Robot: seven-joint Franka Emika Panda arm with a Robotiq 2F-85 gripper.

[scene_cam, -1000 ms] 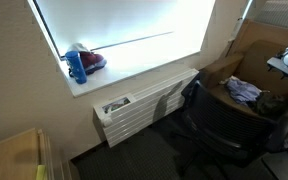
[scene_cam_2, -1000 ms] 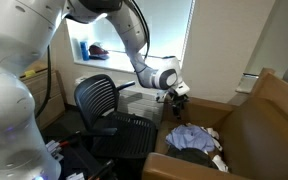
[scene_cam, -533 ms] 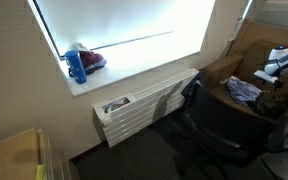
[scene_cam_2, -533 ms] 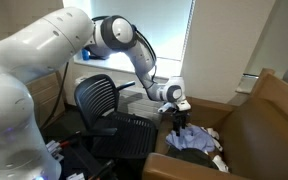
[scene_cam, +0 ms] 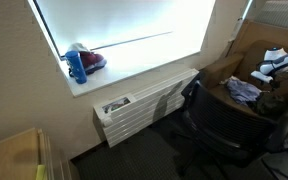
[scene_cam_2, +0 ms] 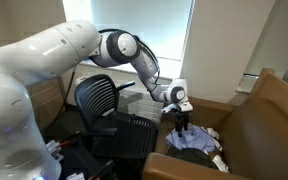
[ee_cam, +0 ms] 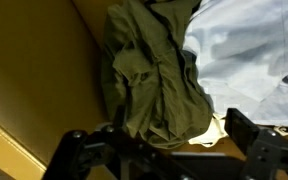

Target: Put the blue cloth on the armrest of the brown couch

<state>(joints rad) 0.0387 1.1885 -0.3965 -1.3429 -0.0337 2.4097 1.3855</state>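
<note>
The blue cloth [scene_cam_2: 196, 141] lies crumpled on the seat of the brown couch [scene_cam_2: 259, 115], touching a green cloth [ee_cam: 154, 75] next to it. The gripper [scene_cam_2: 183, 124] points down right over the pile; whether it touches cannot be told. In the wrist view its fingers [ee_cam: 246, 130] are spread wide, gripping nothing. An office chair [scene_cam_2: 109, 105] stands just beside the couch.

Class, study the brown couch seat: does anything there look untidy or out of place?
Yes. A blue cloth and an olive green cloth lie crumpled together in a heap on the couch seat, neither folded nor spread flat. The open gripper hangs above them.
</note>
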